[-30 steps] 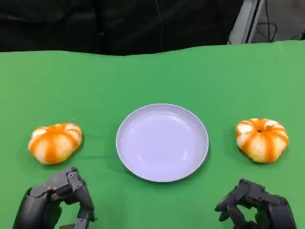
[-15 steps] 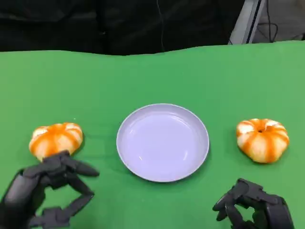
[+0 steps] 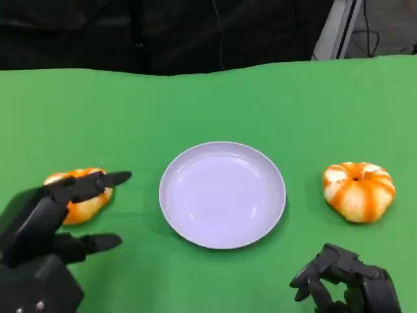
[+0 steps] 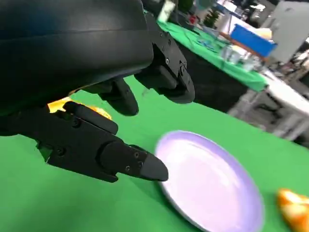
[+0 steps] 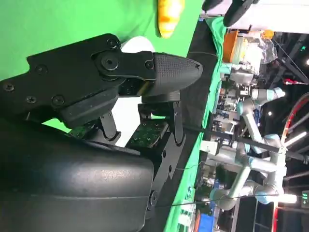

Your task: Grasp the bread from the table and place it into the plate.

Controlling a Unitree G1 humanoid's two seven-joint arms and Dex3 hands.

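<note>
Black left hand [image 3: 45,222] partly hides one bread [image 3: 83,203].

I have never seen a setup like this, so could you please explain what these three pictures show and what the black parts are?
They show a humanoid robot's two black hands over a green table. One picture looks down from its head; the other two come from cameras behind each wrist. On the table lie a pale empty plate and two orange-striped breads, the left bread and the right bread. The left hand reaches with spread fingers above the left bread, holding nothing. The right hand rests curled and empty.
</note>
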